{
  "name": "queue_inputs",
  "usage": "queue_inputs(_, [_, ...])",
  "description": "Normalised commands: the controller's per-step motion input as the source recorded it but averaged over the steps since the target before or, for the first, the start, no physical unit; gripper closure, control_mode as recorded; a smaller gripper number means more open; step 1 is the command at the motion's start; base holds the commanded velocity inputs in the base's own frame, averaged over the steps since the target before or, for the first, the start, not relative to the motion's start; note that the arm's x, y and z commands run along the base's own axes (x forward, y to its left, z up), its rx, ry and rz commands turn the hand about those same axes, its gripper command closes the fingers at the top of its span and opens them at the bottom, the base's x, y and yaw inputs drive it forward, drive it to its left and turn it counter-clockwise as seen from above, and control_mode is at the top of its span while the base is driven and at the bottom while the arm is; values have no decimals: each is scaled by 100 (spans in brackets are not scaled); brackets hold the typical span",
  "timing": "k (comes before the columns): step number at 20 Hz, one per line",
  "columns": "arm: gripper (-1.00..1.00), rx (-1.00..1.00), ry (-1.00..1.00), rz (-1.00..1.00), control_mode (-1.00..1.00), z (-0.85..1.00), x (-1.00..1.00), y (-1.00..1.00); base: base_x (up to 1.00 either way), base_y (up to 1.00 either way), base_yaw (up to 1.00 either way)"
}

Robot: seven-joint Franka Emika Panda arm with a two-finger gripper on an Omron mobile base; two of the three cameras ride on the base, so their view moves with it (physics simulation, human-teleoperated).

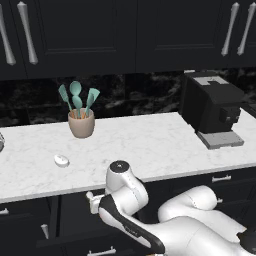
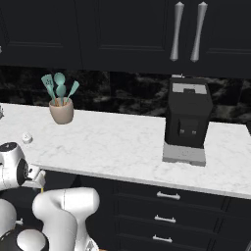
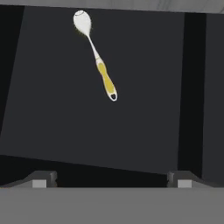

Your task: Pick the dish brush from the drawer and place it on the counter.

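The gripper [image 3: 111, 180], fingers spread wide and grasping nothing, hangs over the dark floor of the drawer [image 3: 57, 127], where the dish brush [image 3: 97, 57] lies well ahead, its long axis slanted, whitish head farthest away, yellow handle nearer.

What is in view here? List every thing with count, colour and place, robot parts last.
dish brush: 1, whitish head, yellow handle, lying loose in the drawer
drawer: 1, dark interior, open below the claw
counter: 1, white marble
utensil cup: 1, beige, counter left, holding teal utensils
white lump: 1, counter front left
coffee machine: 1, black, counter right
upper cabinets: black, silver handles
arm: white, reaching below the counter edge
claw: open, above the brush, apart from it
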Motion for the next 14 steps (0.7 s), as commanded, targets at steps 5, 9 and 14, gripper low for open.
queue_inputs(5, [-100, 0, 1, 0, -100, -12, 19, 5, 0, 0, 0])
queue_inputs(9, [-100, 0, 0, 0, -100, -7, 19, 4, 0, 0, 0])
queue_inputs(14, [-100, 0, 0, 0, -100, -8, 12, 0, 0, 0, 0])
